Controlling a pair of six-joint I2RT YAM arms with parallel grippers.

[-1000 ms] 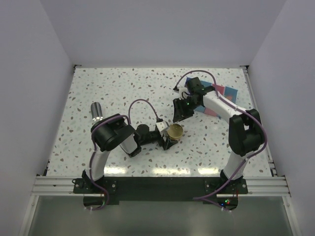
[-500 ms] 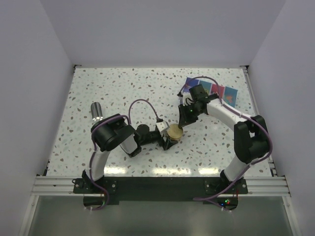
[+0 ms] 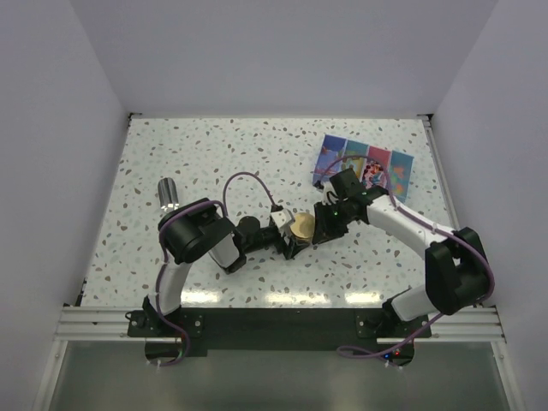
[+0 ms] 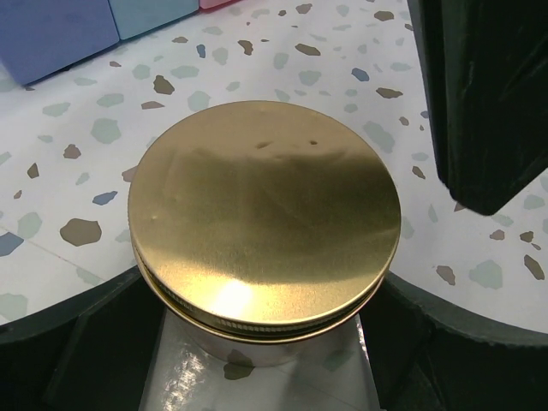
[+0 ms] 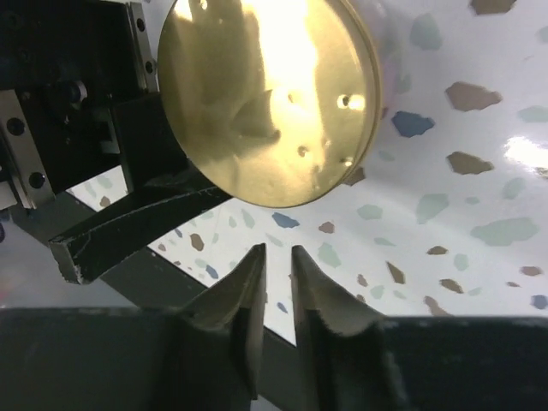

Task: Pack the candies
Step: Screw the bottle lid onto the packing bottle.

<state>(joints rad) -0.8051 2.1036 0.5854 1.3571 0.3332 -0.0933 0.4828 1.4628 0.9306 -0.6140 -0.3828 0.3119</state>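
Note:
A small clear jar with a gold lid (image 3: 300, 226) stands on the speckled table. My left gripper (image 3: 294, 236) is shut on it, one finger on each side of the glass (image 4: 257, 342). The lid (image 4: 264, 214) is on and fills the left wrist view. My right gripper (image 3: 322, 223) hovers just right of the jar, almost touching it. Its fingertips (image 5: 276, 250) are nearly together with only a thin slit, nothing between them, and they point at the lid's edge (image 5: 270, 98). I cannot make out any candies; they are too small to tell.
A flat box with blue and pink compartments (image 3: 364, 164) lies at the back right, its blue end (image 4: 51, 34) just beyond the jar. A silver and black cylinder (image 3: 168, 193) stands by the left arm's shoulder. White walls close in the table on three sides.
My right arm has swung from over the box toward the front, to the jar, uncovering the box, and its fingers have closed up. The left arm and jar have stayed put.

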